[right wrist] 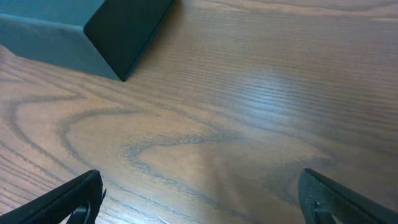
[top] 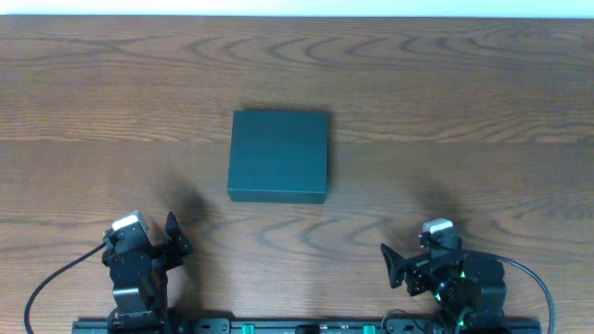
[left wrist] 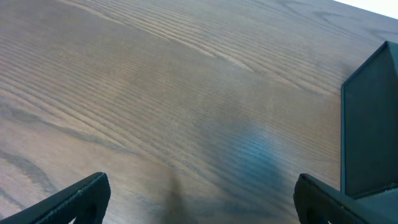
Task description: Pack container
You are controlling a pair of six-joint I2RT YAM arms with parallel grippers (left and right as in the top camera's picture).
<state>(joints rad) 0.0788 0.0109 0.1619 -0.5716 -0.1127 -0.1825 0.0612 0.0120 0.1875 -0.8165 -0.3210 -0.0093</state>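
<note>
The container (top: 278, 155), a dark teal square box with its lid down, lies flat in the middle of the wooden table. Its corner shows at the right edge of the left wrist view (left wrist: 372, 124) and at the top left of the right wrist view (right wrist: 93, 31). My left gripper (top: 174, 238) hovers near the front left, open, with only bare wood between its fingers (left wrist: 81, 198). Near the front right my right gripper (top: 394, 263) is open too, its fingers (right wrist: 339, 198) wide apart over bare wood. Both grippers stand well short of the container.
The wooden table (top: 464, 102) stretches around the box on all sides. A black rail (top: 297, 327) with the arm bases runs along the front edge, and cables loop out from both bases.
</note>
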